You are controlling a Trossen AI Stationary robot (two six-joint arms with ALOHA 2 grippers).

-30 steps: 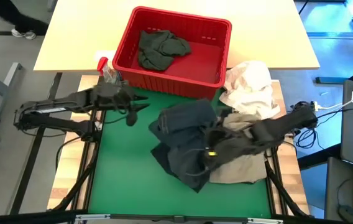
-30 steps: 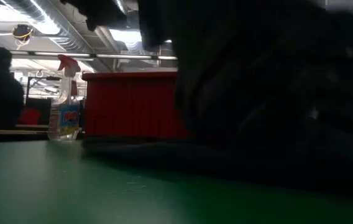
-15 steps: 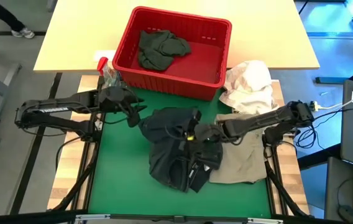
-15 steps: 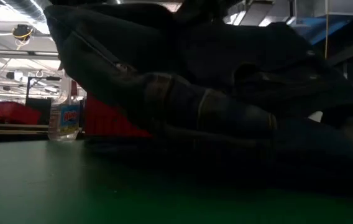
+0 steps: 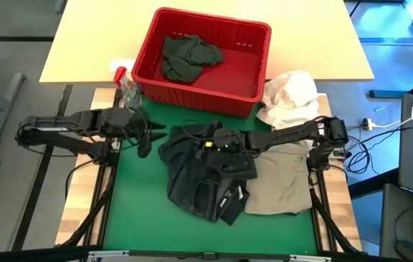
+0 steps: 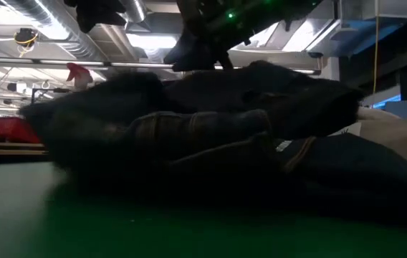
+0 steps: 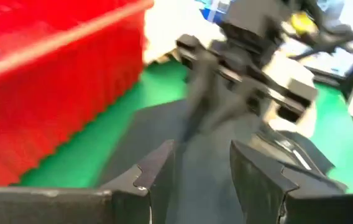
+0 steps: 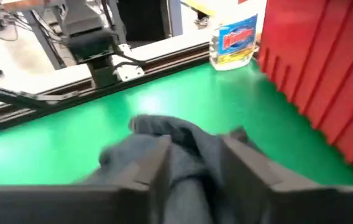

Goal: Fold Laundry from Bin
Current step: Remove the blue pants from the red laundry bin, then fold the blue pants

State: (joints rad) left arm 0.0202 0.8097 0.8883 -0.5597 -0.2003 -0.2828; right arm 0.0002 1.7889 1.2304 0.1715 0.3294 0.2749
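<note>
While crumpled, dark garment (image 5: 203, 171) lies under right tool (image 5: 208, 137).

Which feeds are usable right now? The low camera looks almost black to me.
Low view: the dark garment fills the frame in silhouette against bright ceiling lights, little detail. Left wrist view: heavy motion blur on the red bin and the other arm. Right wrist view: mildly soft, spray bottle readable. High view: evenly lit, clearest.
</note>
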